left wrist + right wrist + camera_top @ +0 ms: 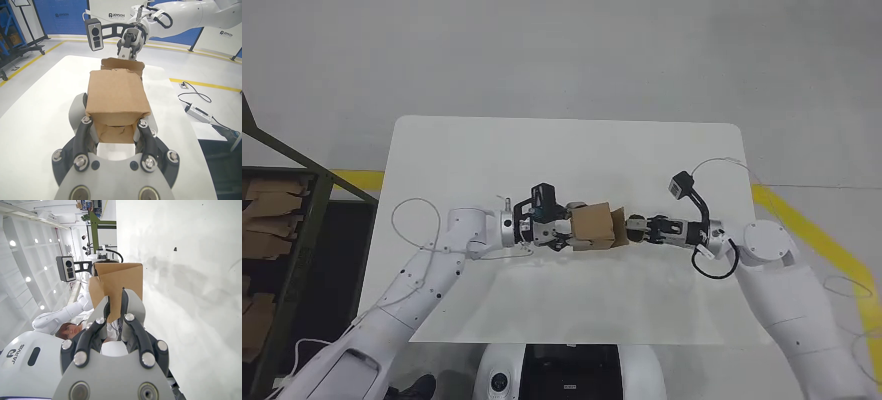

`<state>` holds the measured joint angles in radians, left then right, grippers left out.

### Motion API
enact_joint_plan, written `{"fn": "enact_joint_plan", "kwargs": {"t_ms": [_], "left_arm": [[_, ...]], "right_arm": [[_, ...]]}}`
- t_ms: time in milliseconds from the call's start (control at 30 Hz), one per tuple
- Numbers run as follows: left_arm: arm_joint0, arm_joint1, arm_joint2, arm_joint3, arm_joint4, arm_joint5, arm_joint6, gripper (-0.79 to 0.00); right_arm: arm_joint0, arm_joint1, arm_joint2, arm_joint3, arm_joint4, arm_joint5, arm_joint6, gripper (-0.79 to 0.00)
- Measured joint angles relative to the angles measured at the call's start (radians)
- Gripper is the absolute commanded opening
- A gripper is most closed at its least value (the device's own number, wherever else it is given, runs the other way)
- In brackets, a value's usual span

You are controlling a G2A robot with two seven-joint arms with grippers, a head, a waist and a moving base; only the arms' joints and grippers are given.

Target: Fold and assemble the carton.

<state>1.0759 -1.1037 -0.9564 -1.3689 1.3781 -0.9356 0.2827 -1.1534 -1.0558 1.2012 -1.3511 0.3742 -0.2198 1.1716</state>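
— Left pincer [562, 228] and right pincer [630, 231], top view: they face each other over the middle front of the white rounded surface [492, 150]. The half-formed brown corrugated-cardboard carton [597, 224] sits between them. Finger state is not legible from up here.
— Left wrist view?
— Left pincer [114, 121] straddles the near open end of the carton [115, 91], one finger on each outer wall, clamped across it. Right pincer [126, 55] sits at the far flap.
— Right wrist view?
— Right pincer [115, 306] is nearly together, still slightly open at the edge of one flap of the carton [121, 277].
— Handling?
— Judged light and thin-walled, stiff only along the creases. The walls would buckle if squeezed hard, and the ragged flap edges suggest it rips readily. Best held near corners and fold lines, not mid-panel.
— Unclear?
— The carton's underside is hidden, but it is held well above the surface. The inner flaps are in shadow, so the fold state is uncertain.
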Motion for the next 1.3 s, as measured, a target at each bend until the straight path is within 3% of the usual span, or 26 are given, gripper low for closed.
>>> {"fn": "enact_joint_plan", "kwargs": {"t_ms": [300, 1300], "left_arm": [[-0.007, -0.002, 0.006, 0.011, 0.012, 0.007, 0.006, -0.449], [-0.003, -0.004, 0.018, -0.006, 0.037, 0.013, 0.018, -0.440]], "right_arm": [[-0.015, 0.007, 0.006, -0.043, -0.046, 0.014, -0.016, -0.557], [-0.025, 0.015, -0.006, -0.107, -0.091, 0.021, -0.066, -0.597]]}}
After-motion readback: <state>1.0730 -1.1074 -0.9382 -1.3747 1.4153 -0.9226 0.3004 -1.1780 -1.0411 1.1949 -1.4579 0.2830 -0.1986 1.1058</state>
